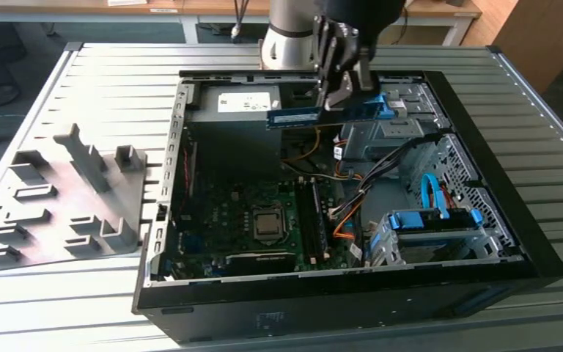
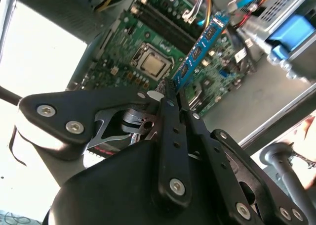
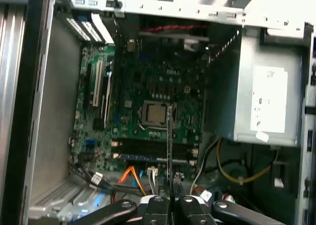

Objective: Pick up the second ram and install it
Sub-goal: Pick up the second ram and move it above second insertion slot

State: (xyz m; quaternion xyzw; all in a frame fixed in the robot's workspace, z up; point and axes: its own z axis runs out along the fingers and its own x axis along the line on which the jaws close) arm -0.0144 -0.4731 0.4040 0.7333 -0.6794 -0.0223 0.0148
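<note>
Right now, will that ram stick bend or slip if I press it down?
The ram stick is likely stiff: it juts straight from the pincer without sagging. Thin and pinched near the middle, it may pivot or crack.

The hand (image 2: 170,94) is matt black with shiny metal screws (image 2: 177,186). The ram (image 2: 203,43) clamped in it is smooth blue-green board with black chips (image 2: 197,52). Below, the case (image 1: 177,147) shows bare grey sheet metal; the worktop (image 1: 115,81) is ribbed dull metal.
</note>
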